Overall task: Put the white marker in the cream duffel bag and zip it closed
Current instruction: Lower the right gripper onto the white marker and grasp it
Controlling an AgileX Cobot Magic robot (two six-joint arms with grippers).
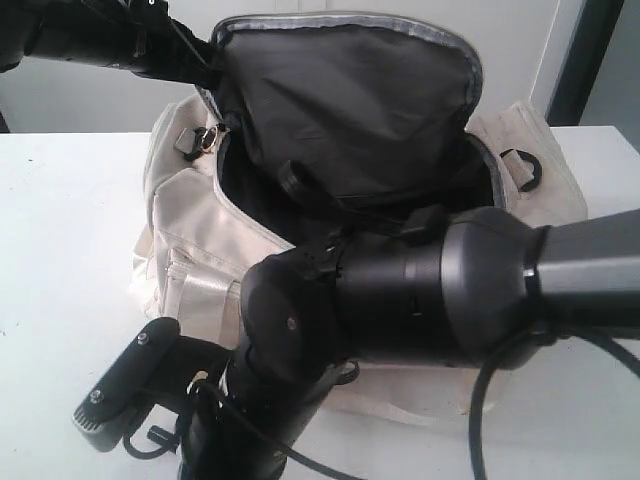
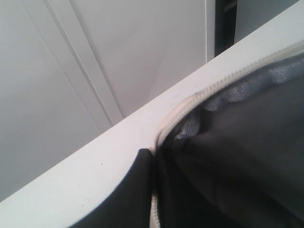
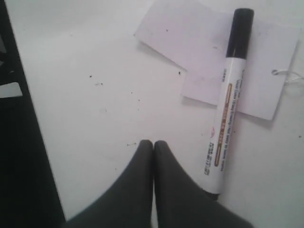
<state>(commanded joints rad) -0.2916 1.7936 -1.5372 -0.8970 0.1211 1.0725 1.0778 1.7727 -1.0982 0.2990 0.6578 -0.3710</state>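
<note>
Right tool (image 3: 153,145), tips pressed together, stands just beside the marker (image 3: 227,109), which lies on the table (image 3: 95,71) across a paper tag (image 3: 190,42), outside the open bag (image 1: 200,250). Left tool (image 2: 145,159) meets the raised flap (image 1: 340,90), upper left of the exterior view; its jaws are fully shut. Risk: closed tips would likely nudge or roll the marker, and the tag may lift with it. Barrel print is illegible.

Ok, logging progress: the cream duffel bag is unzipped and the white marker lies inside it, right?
Not inside: the right wrist view shows the white marker lying on the table across a paper hang tag. The cream duffel bag is unzipped, as you say.
</note>
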